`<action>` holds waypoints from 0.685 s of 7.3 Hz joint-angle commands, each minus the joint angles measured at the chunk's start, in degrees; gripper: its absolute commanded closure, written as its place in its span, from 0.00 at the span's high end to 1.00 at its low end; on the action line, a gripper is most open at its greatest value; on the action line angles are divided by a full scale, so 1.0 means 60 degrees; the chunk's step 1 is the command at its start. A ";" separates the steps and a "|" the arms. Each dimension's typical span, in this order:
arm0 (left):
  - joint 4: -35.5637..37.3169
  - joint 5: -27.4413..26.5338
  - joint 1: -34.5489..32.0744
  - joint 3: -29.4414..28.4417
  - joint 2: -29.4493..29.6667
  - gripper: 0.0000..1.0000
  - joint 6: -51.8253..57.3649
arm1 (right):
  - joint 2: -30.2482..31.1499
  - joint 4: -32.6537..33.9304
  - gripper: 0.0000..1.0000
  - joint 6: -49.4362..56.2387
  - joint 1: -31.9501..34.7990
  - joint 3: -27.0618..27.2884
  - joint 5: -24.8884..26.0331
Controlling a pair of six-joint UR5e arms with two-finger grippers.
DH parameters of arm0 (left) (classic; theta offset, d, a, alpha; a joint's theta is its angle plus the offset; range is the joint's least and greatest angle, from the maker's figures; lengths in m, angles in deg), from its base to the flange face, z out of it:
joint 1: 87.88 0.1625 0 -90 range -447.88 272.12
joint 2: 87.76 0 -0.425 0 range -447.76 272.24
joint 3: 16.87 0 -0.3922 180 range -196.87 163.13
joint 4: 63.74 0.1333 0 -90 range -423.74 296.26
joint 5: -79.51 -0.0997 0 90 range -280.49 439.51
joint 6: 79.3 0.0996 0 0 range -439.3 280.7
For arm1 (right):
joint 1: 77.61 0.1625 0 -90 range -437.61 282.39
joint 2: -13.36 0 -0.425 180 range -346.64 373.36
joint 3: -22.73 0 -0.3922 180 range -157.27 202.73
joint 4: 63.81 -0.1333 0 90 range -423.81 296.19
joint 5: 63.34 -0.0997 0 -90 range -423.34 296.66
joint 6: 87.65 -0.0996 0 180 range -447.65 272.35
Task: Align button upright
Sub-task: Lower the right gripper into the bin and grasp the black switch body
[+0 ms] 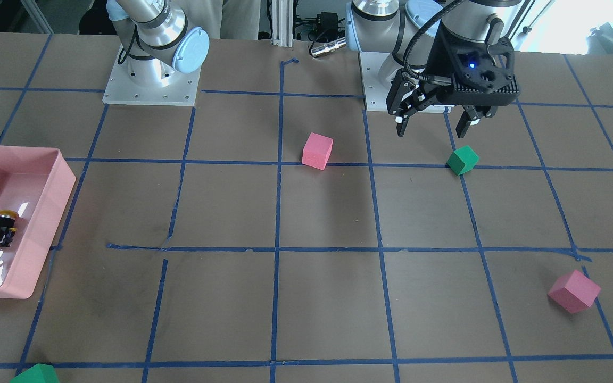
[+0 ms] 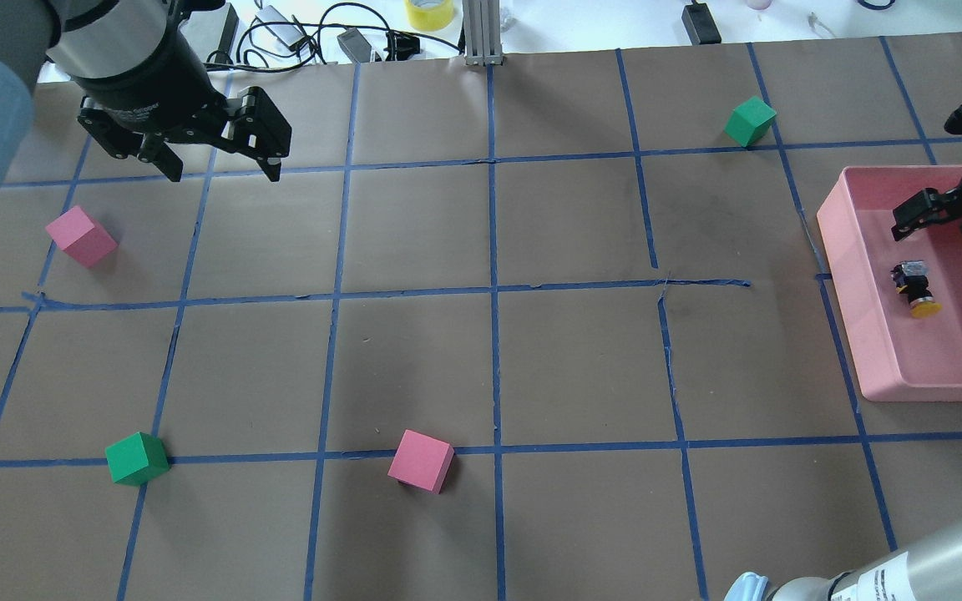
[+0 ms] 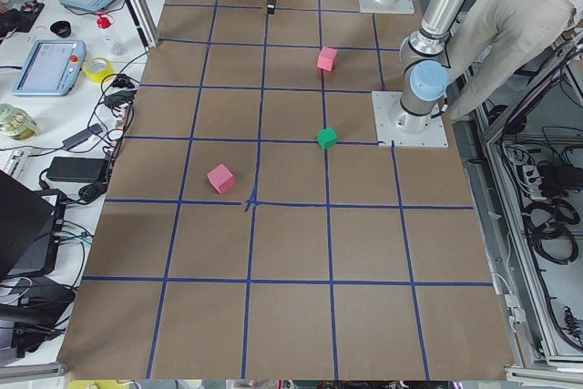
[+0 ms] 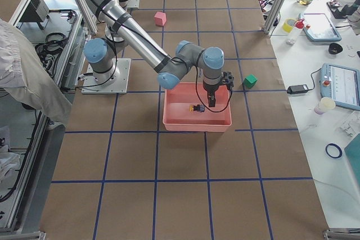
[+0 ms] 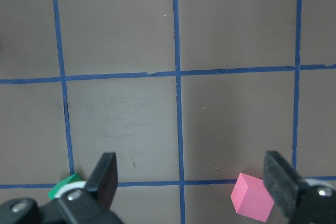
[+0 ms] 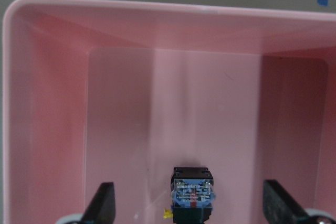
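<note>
The button (image 2: 915,289) is shown lying on its side, not upright, on the floor of a pink tray (image 2: 853,284). In the overhead view its yellow cap is pointed toward 6 o'clock and its silvery base block toward 12 o'clock. It is placed near the middle of the tray, apart from the walls. The tray is set on the brown desk (image 2: 573,367), at the 3 o'clock edge of that view.

The right hand (image 6: 190,187) is held over the tray, at about 12 o'clock from the button in the overhead view. Its fingers (image 6: 105,203) are spread wide and nothing is gripped. In the right wrist view the button is framed between them, with a gap on each side.

The left hand (image 2: 222,174) is held above the desk toward 10 o'clock in the overhead view, well apart from the tray. It is also spread wide and empty.

Four foam cubes are scattered on the blue-taped desk. In the overhead view:
- One pink cube (image 2: 80,236) is found at 7 o'clock from the left hand.
- A green cube (image 2: 137,458) is found near 8 o'clock.
- A second pink cube (image 2: 421,461) is found near 6 o'clock.
- A second green cube (image 2: 750,121) is found toward 1 o'clock.
</note>
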 commanded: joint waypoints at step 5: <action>0.0000 0.0015 0.0000 0.0000 0.0000 1.00 0.0000 | -0.0610 0.0470 1.00 0.0062 -0.0270 0.0158 0.0000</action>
